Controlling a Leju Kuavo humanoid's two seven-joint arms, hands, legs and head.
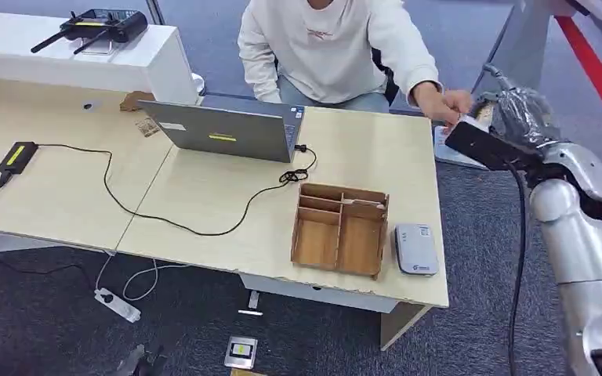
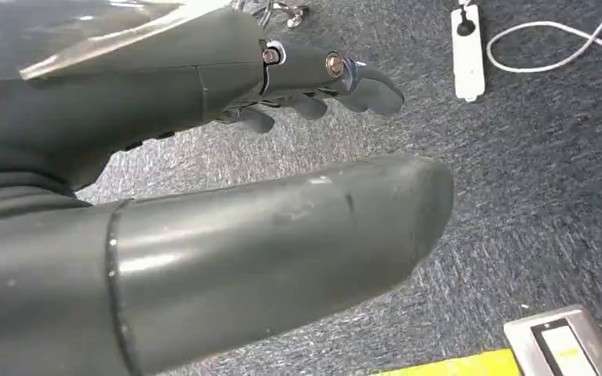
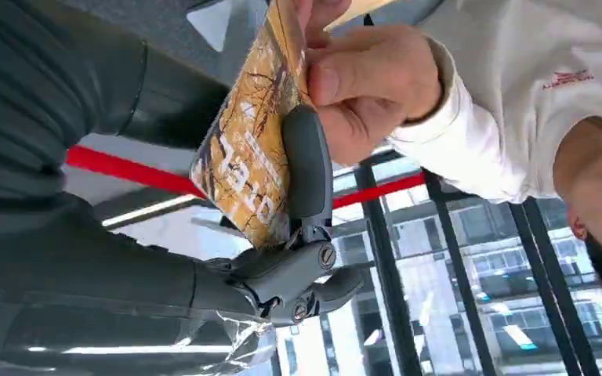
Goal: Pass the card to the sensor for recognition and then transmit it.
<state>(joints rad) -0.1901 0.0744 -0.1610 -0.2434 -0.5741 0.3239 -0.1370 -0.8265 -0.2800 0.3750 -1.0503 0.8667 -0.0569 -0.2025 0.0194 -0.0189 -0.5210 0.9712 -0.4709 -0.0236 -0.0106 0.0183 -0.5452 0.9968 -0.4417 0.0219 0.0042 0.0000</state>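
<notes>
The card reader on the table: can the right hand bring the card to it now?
Probably not yet. The right hand grips the card off the table's far right edge, a person's hand also pinches that card, and the card reader lies at the near edge.

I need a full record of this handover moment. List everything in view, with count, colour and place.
card: one, yellow-brown print, between the right hand's fingers and the person's hand.
sensor: one, grey, on the table right of the tray.
tray: one, wooden, compartments, near the table's front edge.
laptop: one, grey, open, mid-table in front of the person.
black box: one, yellow label, table's left part, black cable running toward the laptop.
table: one, light wood.
power strip: one, white, on the carpet under the table.
controller: one, black, on the white counter, far left.
person: one, white sweatshirt, seated behind the table.
person's hand: one, on the card.
right hand: one, dark, holds the card.
left hand: one, dark, above the carpet, holding nothing.
</notes>
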